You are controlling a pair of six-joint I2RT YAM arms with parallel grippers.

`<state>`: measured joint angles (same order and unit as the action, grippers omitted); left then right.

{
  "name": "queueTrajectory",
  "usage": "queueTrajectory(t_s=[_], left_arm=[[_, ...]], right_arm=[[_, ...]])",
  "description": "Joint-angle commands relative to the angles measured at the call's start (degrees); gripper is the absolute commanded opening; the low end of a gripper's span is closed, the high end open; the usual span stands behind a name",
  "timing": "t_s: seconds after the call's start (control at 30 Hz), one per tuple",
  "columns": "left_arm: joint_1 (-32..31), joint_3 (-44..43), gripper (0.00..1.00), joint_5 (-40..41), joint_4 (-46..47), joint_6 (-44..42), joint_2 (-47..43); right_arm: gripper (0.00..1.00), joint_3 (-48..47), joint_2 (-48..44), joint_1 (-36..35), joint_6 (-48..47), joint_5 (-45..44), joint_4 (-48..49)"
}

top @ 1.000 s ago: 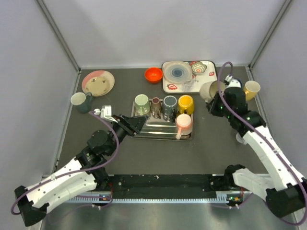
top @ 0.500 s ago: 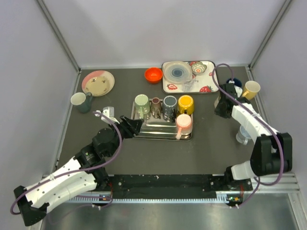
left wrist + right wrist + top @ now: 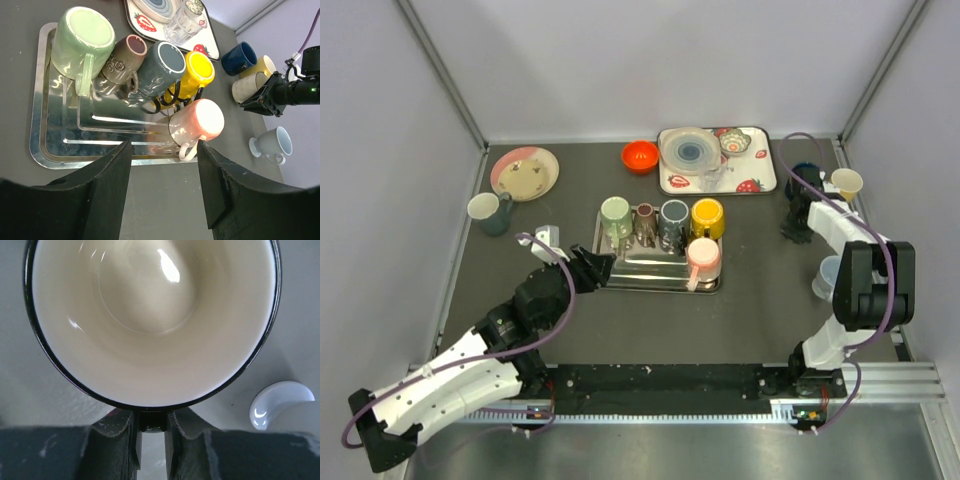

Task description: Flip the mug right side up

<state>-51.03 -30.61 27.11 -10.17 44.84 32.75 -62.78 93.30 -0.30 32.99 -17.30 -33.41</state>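
10 mugs (image 3: 197, 122), 2 trays (image 3: 37, 145), 2 plates (image 3: 525, 172), 2 bowls (image 3: 640, 156), 1 glass (image 3: 182, 27)

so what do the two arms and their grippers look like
The left arm and right arm have white shells on the long links and black joints, each with a looping purple cable. The left gripper and right gripper have flat, matte black fingers.

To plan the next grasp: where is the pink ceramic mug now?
In the top view the pink ceramic mug sits at the near right corner of the shiny metal tray, just in front of the yellow mug.
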Motion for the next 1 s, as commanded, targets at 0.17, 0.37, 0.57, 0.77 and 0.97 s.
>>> queueTrajectory(t_s=[0.17,0.37,0.57,0.77,0.97], left_arm=[[0.22,-0.41,0.62,0.66,1.47,-0.63,1.61],[0.14,-0.94,0.64,0.31,1.03,-0.81,2.58],[0.14,-1.12,0.66,-0.13,0.86,-1.15,3.10],[0.14,-1.55,0.69,-0.30,0.95,-3.88,4.50],[0.22,-6.12,0.76,-4.08,-1.94,-7.05,14.15]], right_arm=[[0.00,-3.31,2.42,4.34,-0.30,-0.11,3.61],[0.22,-4.27,2.59,4.34,-0.82,1.04,3.61],[0.46,-4.36,0.66,4.34,0.58,3.41,2.91],[0.50,-3.14,-6.27,3.11,2.78,6.92,1.86],[0.52,-0.07,-19.34,-6.79,3.22,11.50,1.94]])
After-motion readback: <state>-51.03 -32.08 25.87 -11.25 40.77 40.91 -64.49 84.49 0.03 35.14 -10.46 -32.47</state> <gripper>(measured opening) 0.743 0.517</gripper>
